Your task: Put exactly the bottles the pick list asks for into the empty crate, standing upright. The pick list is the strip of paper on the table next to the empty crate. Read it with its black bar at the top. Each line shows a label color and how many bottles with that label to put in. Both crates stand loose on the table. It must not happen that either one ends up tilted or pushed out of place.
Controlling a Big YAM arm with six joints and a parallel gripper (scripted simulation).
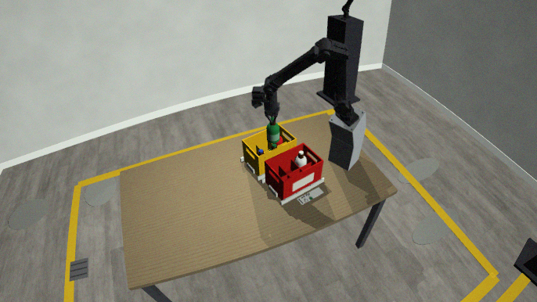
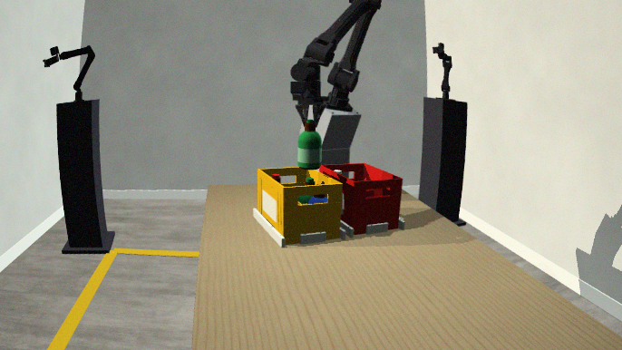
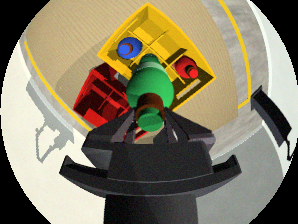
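Observation:
My gripper (image 1: 272, 119) (image 2: 310, 125) (image 3: 150, 113) is shut on the neck of a green bottle (image 1: 272, 131) (image 2: 309, 140) (image 3: 150, 90) with a pale green label. The bottle hangs upright above the yellow crate (image 1: 254, 165) (image 2: 313, 222) (image 3: 172, 28). That crate holds a blue-capped bottle (image 1: 261, 152) (image 3: 128, 48), a red bottle (image 1: 280, 139) (image 2: 276, 176) (image 3: 187, 68) and another green bottle (image 1: 274, 145) (image 2: 309, 180). A white bottle (image 1: 300, 159) stands in the red crate (image 1: 288, 188) (image 2: 374, 209) (image 3: 83, 106). The pick list (image 1: 316, 193) lies beside the red crate; its lines are too small to read.
The two crates stand close side by side, with low pale strips (image 1: 301, 192) (image 2: 268, 228) around their bases. The arm's grey pedestal (image 1: 344, 145) (image 2: 341, 131) stands at the table end near the crates.

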